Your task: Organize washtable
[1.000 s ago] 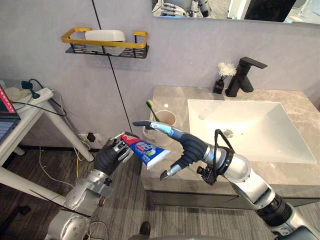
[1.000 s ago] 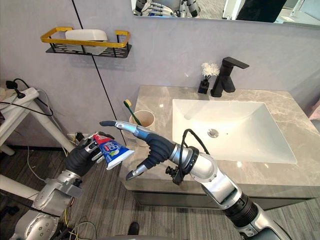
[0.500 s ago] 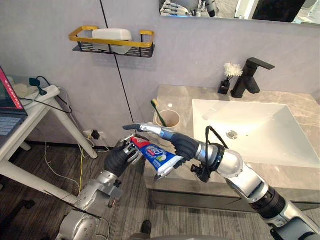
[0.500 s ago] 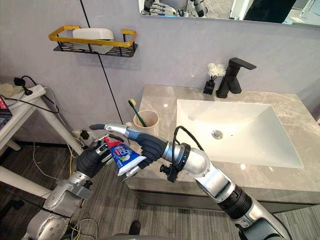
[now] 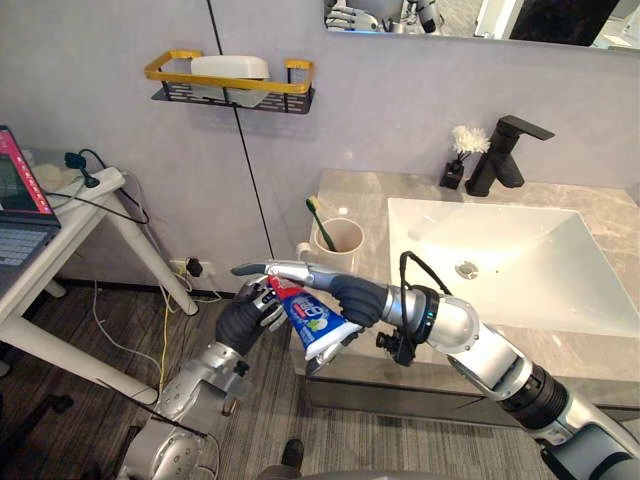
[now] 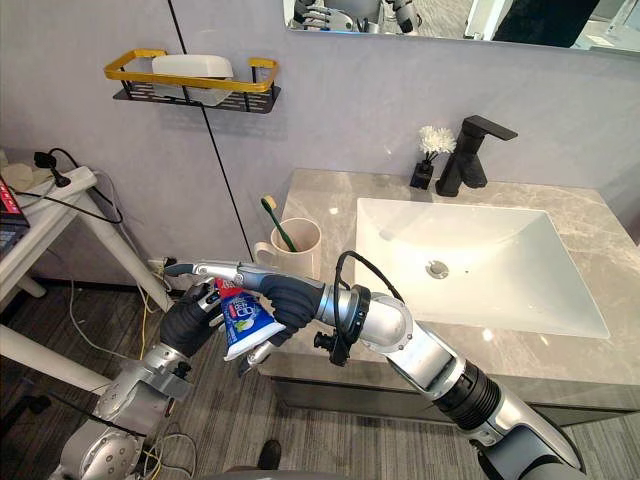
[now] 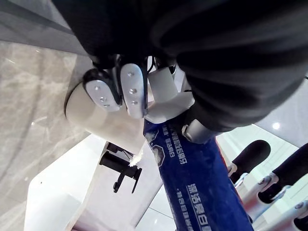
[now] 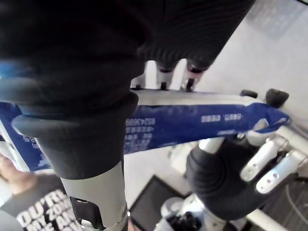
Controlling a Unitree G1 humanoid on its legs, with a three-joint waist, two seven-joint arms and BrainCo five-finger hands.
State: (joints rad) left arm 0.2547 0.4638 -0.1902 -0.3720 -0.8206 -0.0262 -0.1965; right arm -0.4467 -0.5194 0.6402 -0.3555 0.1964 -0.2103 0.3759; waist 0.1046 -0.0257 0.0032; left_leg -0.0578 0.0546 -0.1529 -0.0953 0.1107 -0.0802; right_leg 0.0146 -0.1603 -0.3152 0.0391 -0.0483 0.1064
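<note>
A blue, red and white toothpaste tube is held in the air left of the washtable's front corner. My left hand is shut on its cap end; the same tube runs past its curled fingers. My right hand reaches across from the right. Its fingers lie straight over the tube and its thumb sits under the wide end, so the tube crosses its palm. A beige cup with a green toothbrush stands on the marble counter.
A white sink basin fills the counter's right part, with a black faucet and a small flower vase behind it. A yellow-railed wall shelf carries a white dish. A white side table with a laptop stands at the left.
My right hand has slid further left over the tube, fingers above and thumb below. My left hand still holds the tube. The camera has shifted a little.
</note>
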